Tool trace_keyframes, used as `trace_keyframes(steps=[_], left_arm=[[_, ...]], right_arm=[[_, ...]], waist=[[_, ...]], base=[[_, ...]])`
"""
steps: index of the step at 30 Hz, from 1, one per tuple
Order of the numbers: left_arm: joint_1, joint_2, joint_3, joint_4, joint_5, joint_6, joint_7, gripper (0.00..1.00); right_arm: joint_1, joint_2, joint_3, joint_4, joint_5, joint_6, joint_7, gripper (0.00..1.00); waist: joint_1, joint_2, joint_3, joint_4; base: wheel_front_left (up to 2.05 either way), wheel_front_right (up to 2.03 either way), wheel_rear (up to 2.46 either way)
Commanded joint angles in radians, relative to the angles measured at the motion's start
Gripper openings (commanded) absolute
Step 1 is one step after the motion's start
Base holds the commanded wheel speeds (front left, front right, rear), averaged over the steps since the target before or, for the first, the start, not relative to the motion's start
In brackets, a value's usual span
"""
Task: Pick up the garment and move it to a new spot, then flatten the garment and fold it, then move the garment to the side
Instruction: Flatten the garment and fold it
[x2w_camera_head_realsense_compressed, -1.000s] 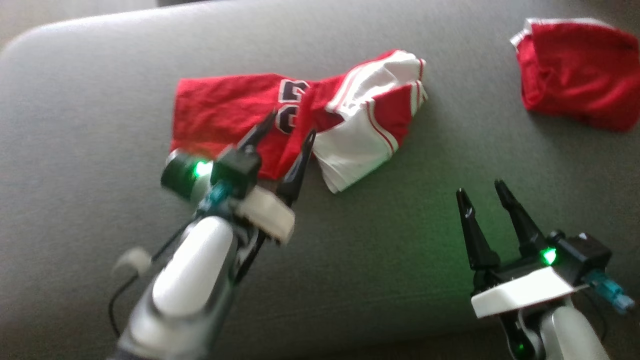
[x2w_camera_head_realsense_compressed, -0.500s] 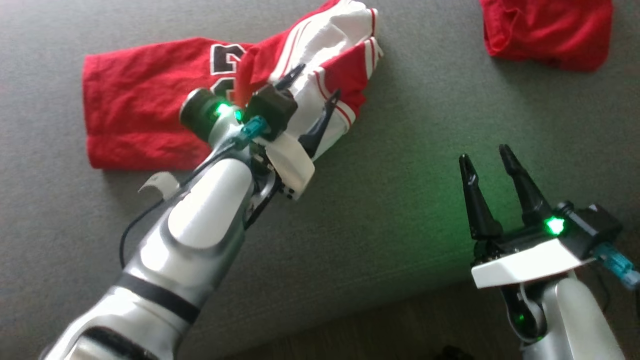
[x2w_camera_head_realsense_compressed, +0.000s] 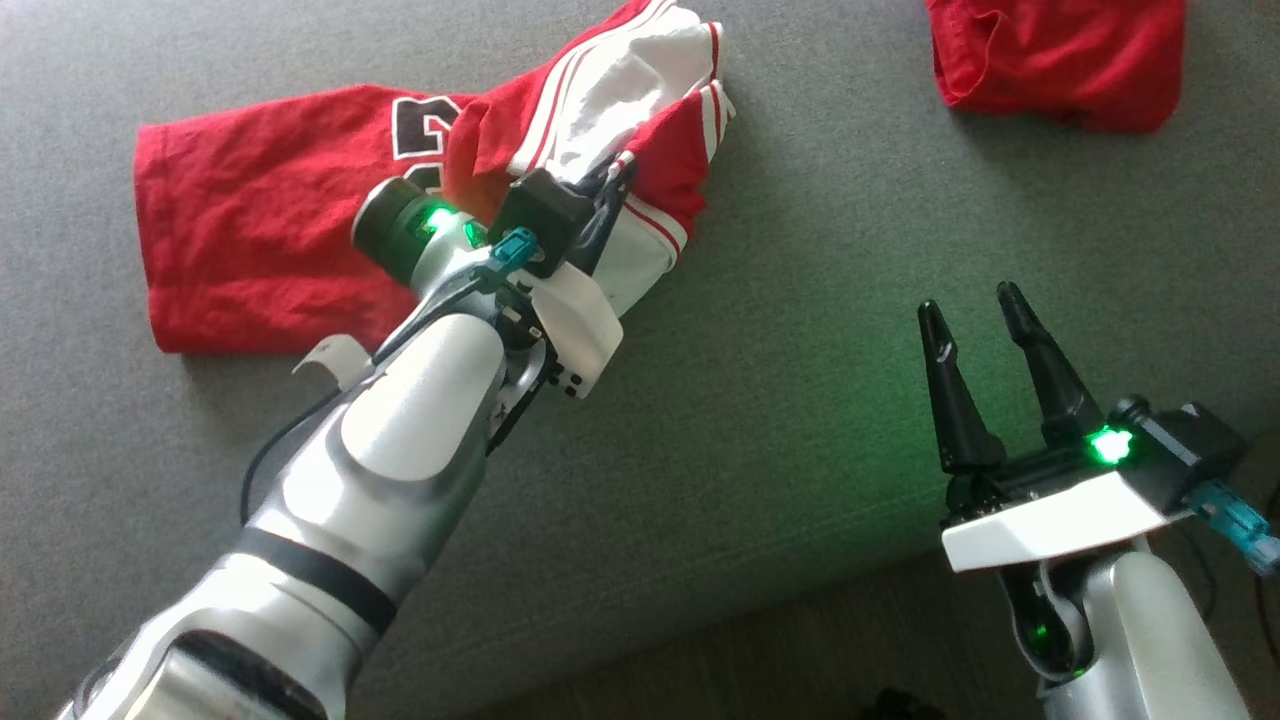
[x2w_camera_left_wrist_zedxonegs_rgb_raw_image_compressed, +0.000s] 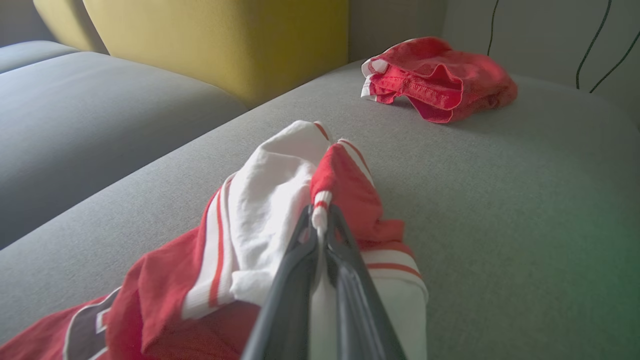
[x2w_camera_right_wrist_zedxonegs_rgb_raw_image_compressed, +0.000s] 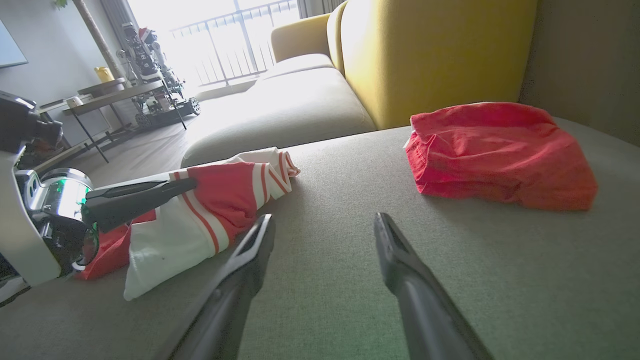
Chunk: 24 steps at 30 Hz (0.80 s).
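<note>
A red and white jersey (x2w_camera_head_realsense_compressed: 260, 220) with a dark number lies crumpled on the grey sofa seat (x2w_camera_head_realsense_compressed: 800, 330). My left gripper (x2w_camera_head_realsense_compressed: 612, 180) is shut on a striped white and red fold of the jersey (x2w_camera_left_wrist_zedxonegs_rgb_raw_image_compressed: 280, 220); in the left wrist view the fingers (x2w_camera_left_wrist_zedxonegs_rgb_raw_image_compressed: 300, 280) pinch that hem between their tips. The jersey (x2w_camera_right_wrist_zedxonegs_rgb_raw_image_compressed: 210, 210) lies left of my right gripper (x2w_camera_right_wrist_zedxonegs_rgb_raw_image_compressed: 322, 222) in the right wrist view. My right gripper (x2w_camera_head_realsense_compressed: 970, 305) stands open above the seat at the lower right, apart from the cloth, nothing between its fingers.
A second red garment (x2w_camera_head_realsense_compressed: 1060, 55) lies bunched at the far right of the seat (x2w_camera_right_wrist_zedxonegs_rgb_raw_image_compressed: 500, 155). A yellow backrest (x2w_camera_left_wrist_zedxonegs_rgb_raw_image_compressed: 225, 40) rises behind the seat. The seat's front edge runs across the lower right, with dark floor (x2w_camera_head_realsense_compressed: 780, 660) below.
The camera has shifted. My left gripper moved from the red body of the jersey to its striped white end and closed on the fold. The right gripper stayed open.
</note>
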<state>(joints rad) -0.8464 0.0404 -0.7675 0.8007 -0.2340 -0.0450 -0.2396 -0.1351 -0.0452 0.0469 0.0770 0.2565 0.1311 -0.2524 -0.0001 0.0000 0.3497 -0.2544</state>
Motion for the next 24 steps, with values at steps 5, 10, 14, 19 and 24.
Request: trace_keyframes(steps=[5,10,14,19,24], left_arm=[[-0.052,0.010,-0.006,-0.016,-0.038,-0.006,-0.014,0.00],[-0.064,0.010,0.039,-0.104,-0.233,-0.060,-0.018,0.00],[-0.129,0.011,0.106,-0.164,-0.383,-0.079,0.019,0.00],[-0.264,0.047,0.202,-0.247,-0.492,-0.083,0.068,0.00],[-0.420,0.096,0.231,-0.304,-0.469,-0.070,0.110,0.00]], right_arm=[[-0.012,-0.005,0.028,-0.022,0.008,0.000,-0.009,1.00],[-0.007,-0.005,0.031,-0.016,0.028,0.000,-0.009,1.00],[-0.001,-0.005,0.037,-0.012,0.052,0.000,-0.009,1.00],[0.009,-0.005,0.057,0.007,0.083,0.000,-0.009,1.00],[0.017,-0.005,0.069,0.014,0.103,0.000,-0.009,1.00]], waist=[[0.0001,0.0000,-0.017,-0.002],[0.0001,0.0000,-0.061,-0.016],[0.0001,0.0000,-0.093,-0.035],[0.0001,0.0000,-0.130,-0.061],[0.0001,0.0000,-0.156,-0.075]], base=[[0.00,0.00,0.00],[0.00,0.00,0.00],[0.00,0.00,0.00],[0.00,0.00,0.00],[0.00,0.00,0.00]])
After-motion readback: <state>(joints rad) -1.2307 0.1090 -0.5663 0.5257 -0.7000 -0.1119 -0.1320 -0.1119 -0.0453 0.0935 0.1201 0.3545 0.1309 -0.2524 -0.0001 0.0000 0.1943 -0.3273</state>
